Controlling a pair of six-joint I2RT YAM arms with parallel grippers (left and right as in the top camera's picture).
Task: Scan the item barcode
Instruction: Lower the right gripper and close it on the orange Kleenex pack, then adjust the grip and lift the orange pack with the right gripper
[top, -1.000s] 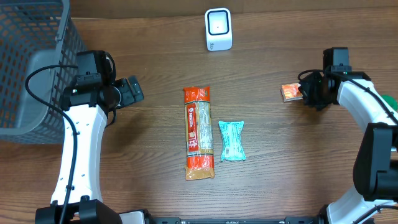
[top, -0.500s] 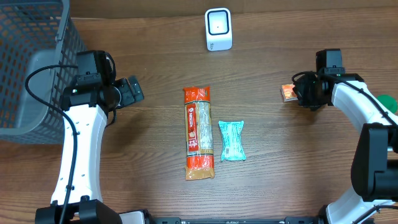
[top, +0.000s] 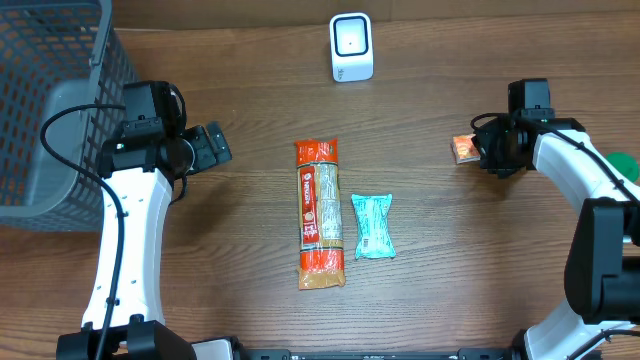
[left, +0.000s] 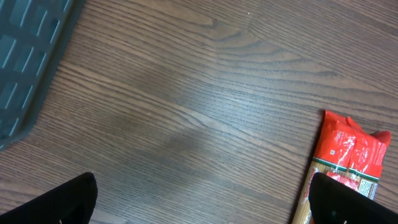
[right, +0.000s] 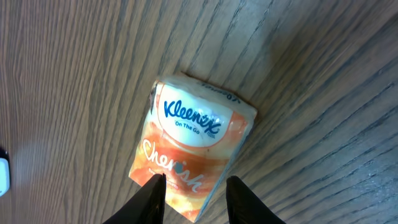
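Beneath the right gripper (right: 196, 186) a small tissue pack (right: 193, 143) is seen lying flat on the wooden table (right: 62, 74). Its near end sits between the two fingertips. The fingers are parted only narrowly and stand close on either side of that end. One of them overlaps the wrapper's edge, and it cannot be told whether the pack is pinched or merely straddled. No lift is evident, since the pack appears to rest on the wood.

The scan is judged not yet done. The scanner (top: 351, 47) stands well apart from this hand, out past the pack and toward the far edge. A grasp, a carry and a presentation of the code are taken to remain.

The pack is soft and pillow-shaped, wrapped in orange and white film with a blue brand name on the upturned face. No barcode is visible there, so the code is presumed to be underneath or on a side.

The left gripper (left: 202, 193) is spread to its widest and nothing is held in it. Bare table lies between its fingers, and a red pasta packet (left: 345, 162) lies off to one side.
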